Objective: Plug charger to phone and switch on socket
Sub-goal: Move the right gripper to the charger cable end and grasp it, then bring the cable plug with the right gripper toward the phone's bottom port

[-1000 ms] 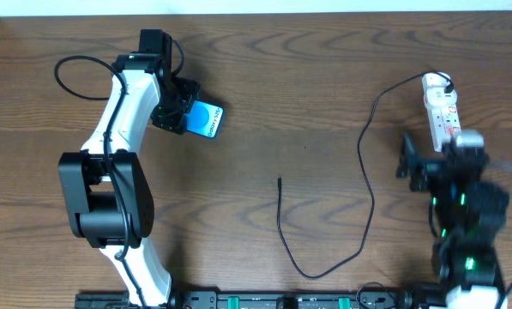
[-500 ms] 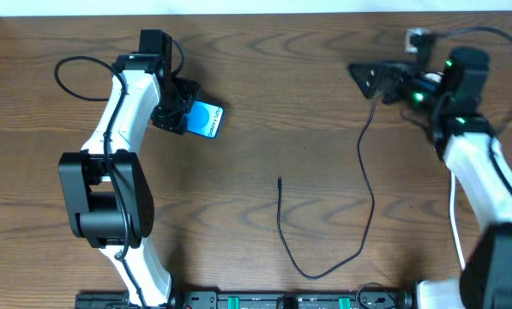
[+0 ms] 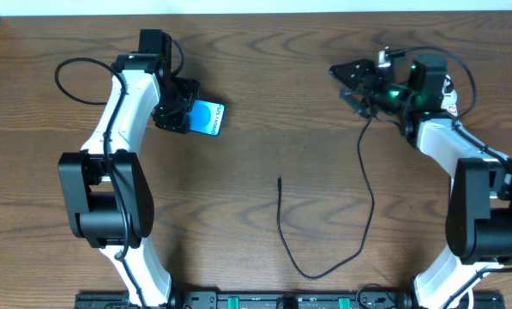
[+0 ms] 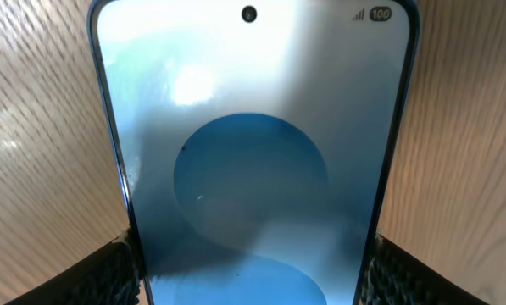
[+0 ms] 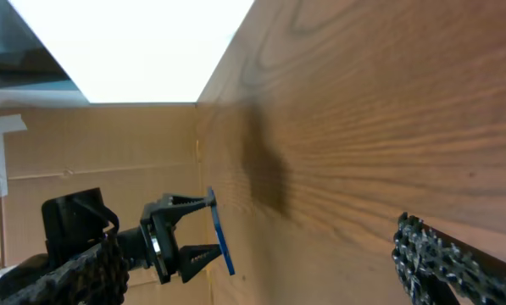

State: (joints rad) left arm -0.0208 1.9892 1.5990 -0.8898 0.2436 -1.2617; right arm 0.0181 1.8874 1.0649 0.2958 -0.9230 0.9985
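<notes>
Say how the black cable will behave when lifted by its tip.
Likely floppy: the cable lies in loose curves on the table, so the rest would probably sag and trail. Probably light, being so thin. The small tip may slip from a wide pinch.

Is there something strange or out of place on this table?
Nothing broken or spilled. Only the cable lies in a loose loop, its tip unplugged, apart from the phone held by the left end effector.

The brown wood-grain table (image 3: pixel 264 69) carries the charger (image 3: pixel 279 206): its thin black cable lies in a loose U (connector tip near the middle, other end running toward the right rear).
</notes>
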